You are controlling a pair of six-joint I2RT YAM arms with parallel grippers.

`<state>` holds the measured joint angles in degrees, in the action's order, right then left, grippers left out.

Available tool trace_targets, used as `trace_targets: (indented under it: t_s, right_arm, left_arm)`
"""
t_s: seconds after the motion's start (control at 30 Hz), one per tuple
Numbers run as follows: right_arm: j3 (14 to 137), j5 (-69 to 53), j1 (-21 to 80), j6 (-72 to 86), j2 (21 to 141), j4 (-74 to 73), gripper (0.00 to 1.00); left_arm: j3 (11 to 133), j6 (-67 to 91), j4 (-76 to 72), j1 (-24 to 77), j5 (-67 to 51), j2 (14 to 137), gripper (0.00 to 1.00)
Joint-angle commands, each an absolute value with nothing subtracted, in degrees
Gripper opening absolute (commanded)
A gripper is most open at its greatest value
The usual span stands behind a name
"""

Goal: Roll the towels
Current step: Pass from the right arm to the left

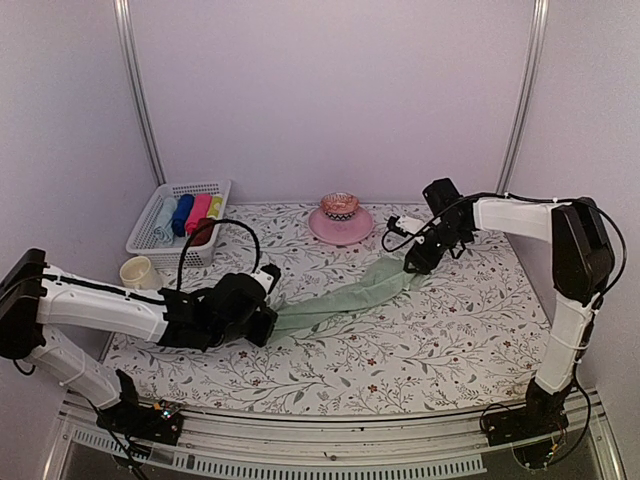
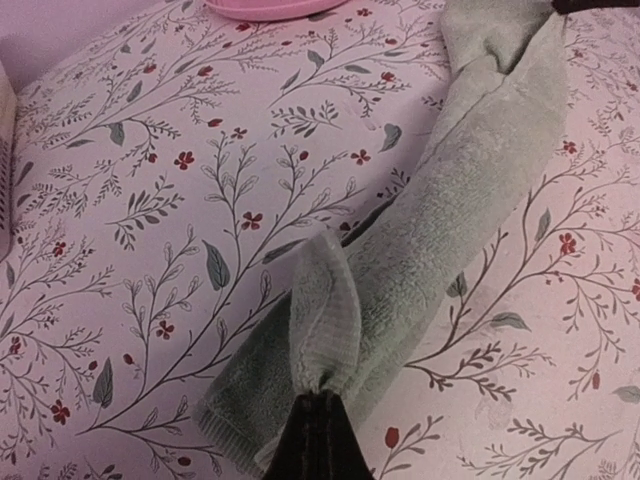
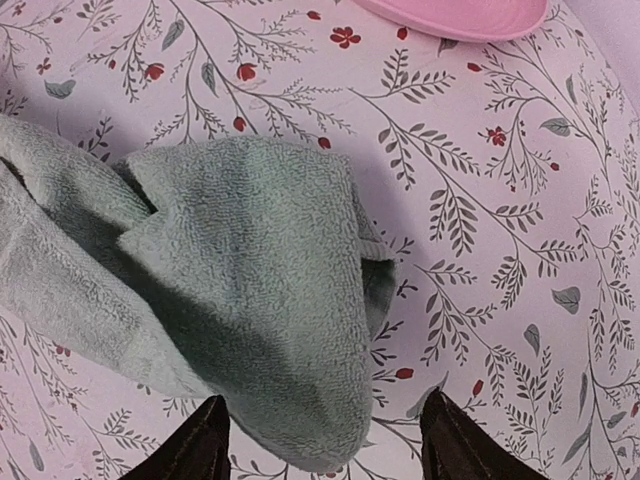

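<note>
The left claw (image 2: 318, 410) pinches a corner of the green towel (image 1: 345, 298), anchoring it, I'd guess, as it lies stretched across the worktop (image 1: 450, 340) toward the right claw (image 3: 322, 440), which hangs spread above the other end.
</note>
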<state>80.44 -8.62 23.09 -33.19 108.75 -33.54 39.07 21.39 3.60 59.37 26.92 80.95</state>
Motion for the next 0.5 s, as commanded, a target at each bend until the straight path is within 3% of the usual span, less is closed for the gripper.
trace_targets:
  t_s: [0.0, 0.2, 0.47]
  right_arm:
    - [79.66, -7.22, 23.93, -32.65, 111.39, -32.32, 0.64]
    - [79.89, -6.85, 25.51, -34.15, 113.08, -34.16, 0.62]
    - [80.03, -5.44, 25.84, -33.85, 113.39, -34.44, 0.63]
  left_arm:
    - [36.57, 22.7, 0.03, 58.39, 23.53, 79.5, 0.01]
    - [32.42, 23.99, -2.12, 58.43, 19.13, 76.0, 0.47]
    - [31.28, 26.29, -1.23, 58.24, 19.04, 72.01, 0.77]
